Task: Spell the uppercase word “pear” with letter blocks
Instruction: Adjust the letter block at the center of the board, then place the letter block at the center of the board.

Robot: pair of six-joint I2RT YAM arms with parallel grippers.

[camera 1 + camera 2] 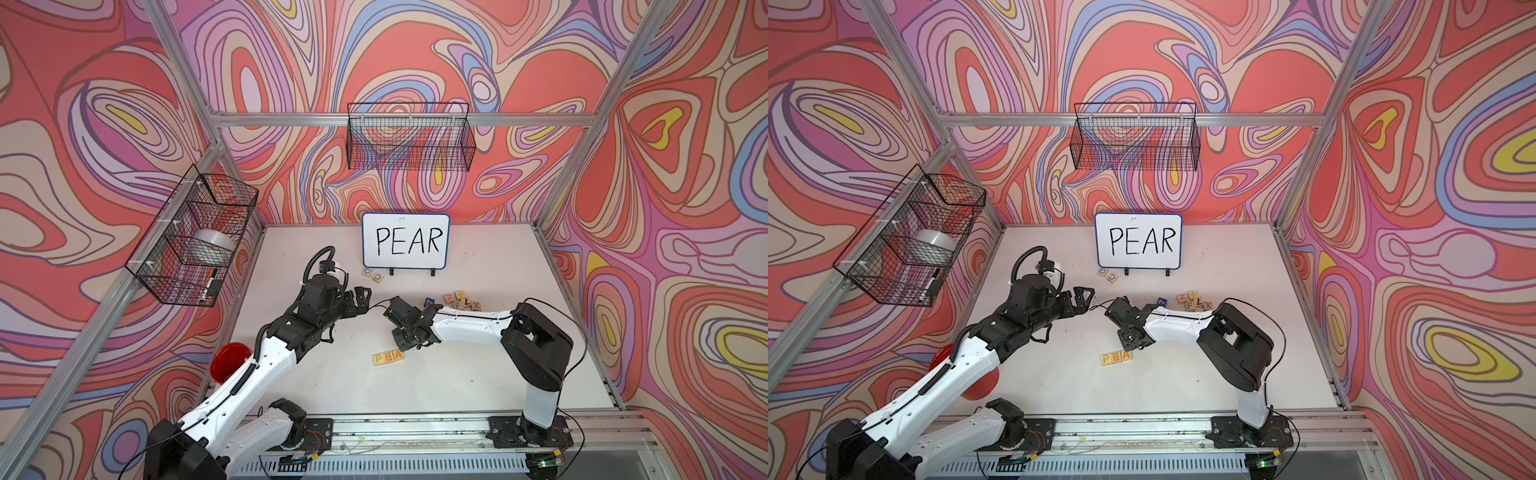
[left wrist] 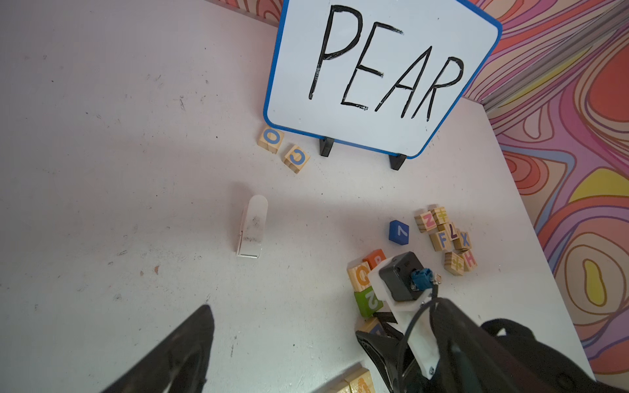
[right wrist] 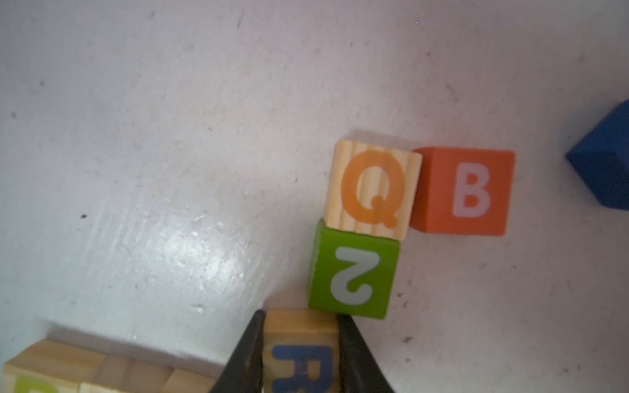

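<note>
Three letter blocks, P [image 1: 378, 358], E [image 1: 388, 357] and A [image 1: 398, 355], already sit in a row on the desk [image 1: 478, 374], while the right gripper [image 3: 301, 343], jaws clamped on the R block [image 3: 301, 357], holds it just beside them, not yet placed, and the left gripper [image 1: 362, 300] hangs open.

Walls [image 1: 415, 54]: swirled red, pink, lilac pattern; aluminium frame [image 1: 399, 119]
Table [image 1: 478, 374]: white, scuffed
Baskets: black wire, back wall [image 1: 409, 137]; side wall [image 1: 195, 232]

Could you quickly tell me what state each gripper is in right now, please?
Left gripper: open, holding nothing.
Right gripper: shut on the blue R block.
</note>
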